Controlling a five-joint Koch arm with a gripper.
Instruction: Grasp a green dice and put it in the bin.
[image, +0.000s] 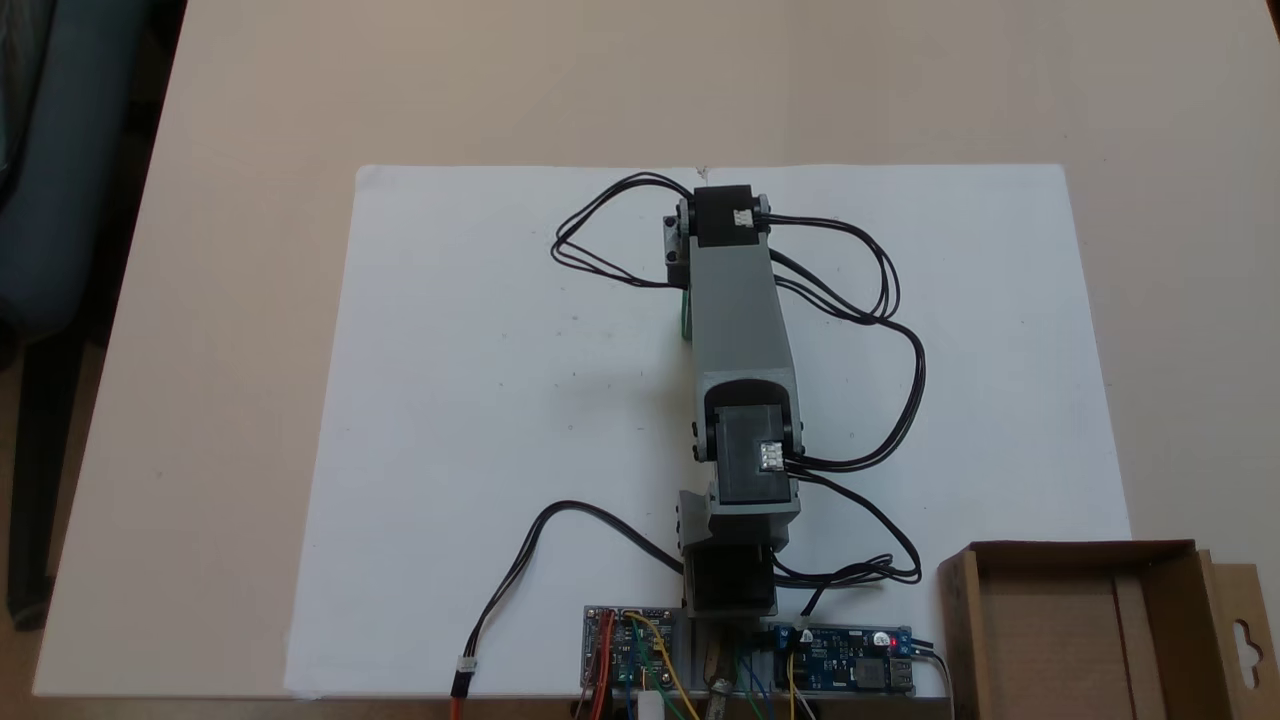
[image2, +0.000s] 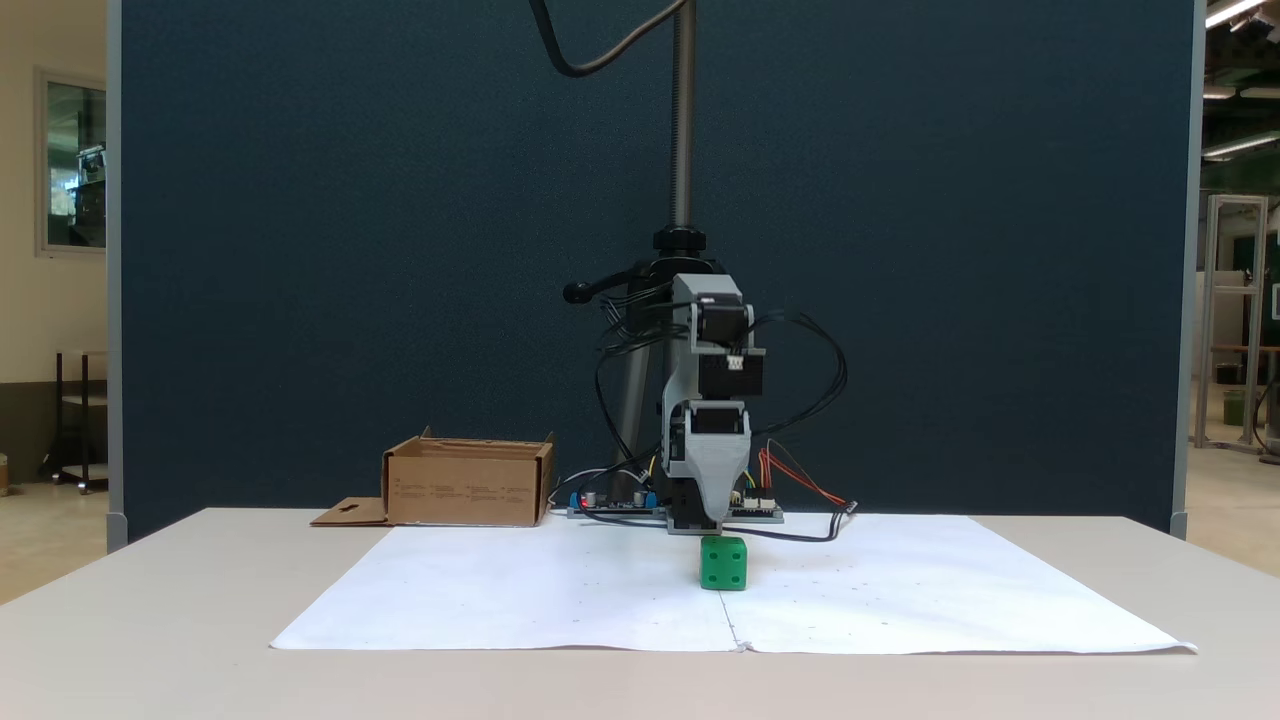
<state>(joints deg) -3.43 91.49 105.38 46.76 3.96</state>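
Observation:
The green dice (image2: 723, 563) sits on the white paper (image2: 560, 600), near the middle of the sheet. My gripper (image2: 711, 526) points straight down with its tip just above and behind the dice, not touching it as far as I can tell. Its jaws line up one behind the other, so their opening is unclear. From above, the arm's grey forearm (image: 740, 310) covers the gripper, and a thin green sliver of the dice (image: 686, 312) peeks out at its left edge. The bin (image: 955, 630), a brown cardboard box (image2: 465, 490), stands beside the arm's base.
Circuit boards (image: 845, 660) and loose black cables (image: 890, 300) lie around the arm's base. A camera stand pole (image2: 683, 120) rises behind the arm. The white paper (image: 480, 400) spreads wide on both sides of the arm. The bin's hang-tab flap (image: 1243, 640) juts outward.

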